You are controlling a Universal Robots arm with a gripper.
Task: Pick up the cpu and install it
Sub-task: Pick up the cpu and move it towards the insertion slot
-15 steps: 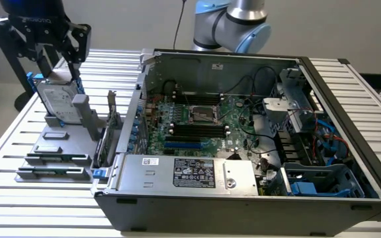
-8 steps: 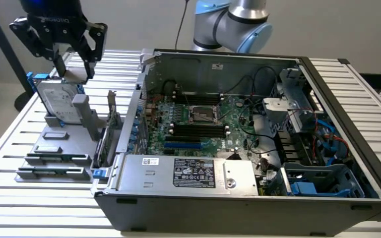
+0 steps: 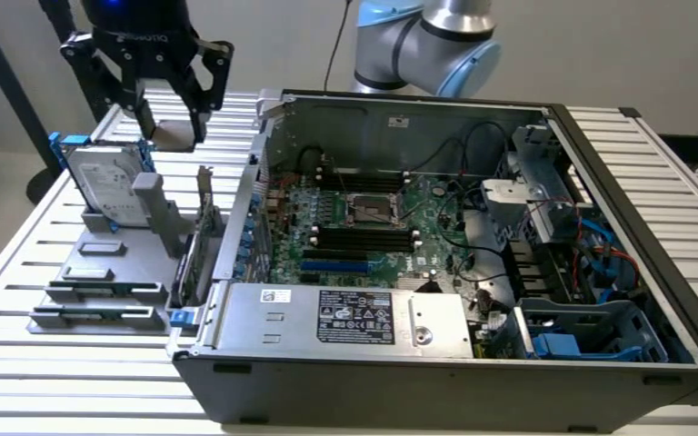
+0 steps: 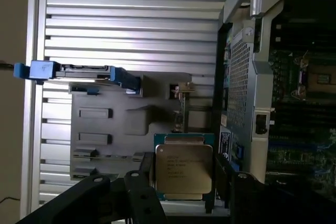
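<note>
My pincer (image 3: 174, 118) is clamped shut on the cpu (image 4: 184, 169), holding it in the air above the grey parts holder (image 3: 141, 265) on the slatted surface (image 3: 10, 272), beside the open computer case (image 3: 446, 386).

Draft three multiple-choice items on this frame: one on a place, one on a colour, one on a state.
1. Where is the silver rectangular hard drive?
A. upright in the grey slotted holder beside the open grey metal computer case
B. inside that case
C. on top of that case

2. What colour is the drive's bracket?
A. red
B. blue
C. yellow

3. How is the small square silver-topped cpu?
A. seated in the motherboard socket
B. lying in the holder
C. held in the black gripper

Key: A, the drive stands in the holder outside the case; B, blue ends flank the drive; C, the gripper clamps the cpu above the holder, and the motherboard socket is bare.
</note>
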